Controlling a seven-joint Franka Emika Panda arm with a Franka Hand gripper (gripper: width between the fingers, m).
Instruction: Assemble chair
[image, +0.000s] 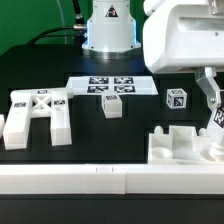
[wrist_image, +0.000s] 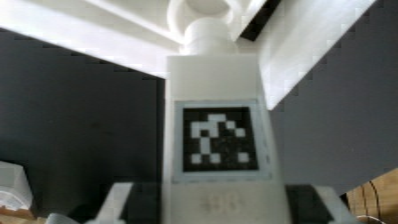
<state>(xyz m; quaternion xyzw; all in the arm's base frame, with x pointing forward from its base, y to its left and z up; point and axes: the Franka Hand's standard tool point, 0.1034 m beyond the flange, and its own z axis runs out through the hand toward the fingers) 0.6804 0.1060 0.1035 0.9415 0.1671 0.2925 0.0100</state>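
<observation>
Exterior and wrist views of the black counter (image: 60, 70) with loose chair parts. **Reading from the exterior view's left:** the H-shaped piece (image: 35, 115) lies flat near the counter's edge on that side. Tags face up on its crossbar, and its two prongs point toward the front edge. The small tagged block (image: 112, 106) stands near the counter's middle, just in front of the marker board (image: 112, 85). The marker board lies flat toward the back edge, below the arm's base (image: 108, 30). The tagged cube (image: 176, 99) sits apart from the board, toward the exterior view's right. The notched seat block (image: 183, 150) rests near the front corner on the exterior view's right, close behind the white rail (image: 100, 182) that runs along the front edge.

**Arm:** the gripper (image: 213, 118) hangs above the counter's edge on the exterior view's right, over the far end of the seat block. Whether anything touches the block cannot be told from this view.

**Wrist view:** the gripper (wrist_image: 217, 203) is clenched on a leg (wrist_image: 217, 90), a long white post. A grey finger (wrist_image: 118, 203) shows on either side of the leg's near end. A black-and-white tag (wrist_image: 217, 135) faces the camera, and a rounded peg (wrist_image: 210, 22) shows at the far end. Beyond the leg the picture is blurred; a pale slab (wrist_image: 329, 70) lies beside the leg.
</observation>
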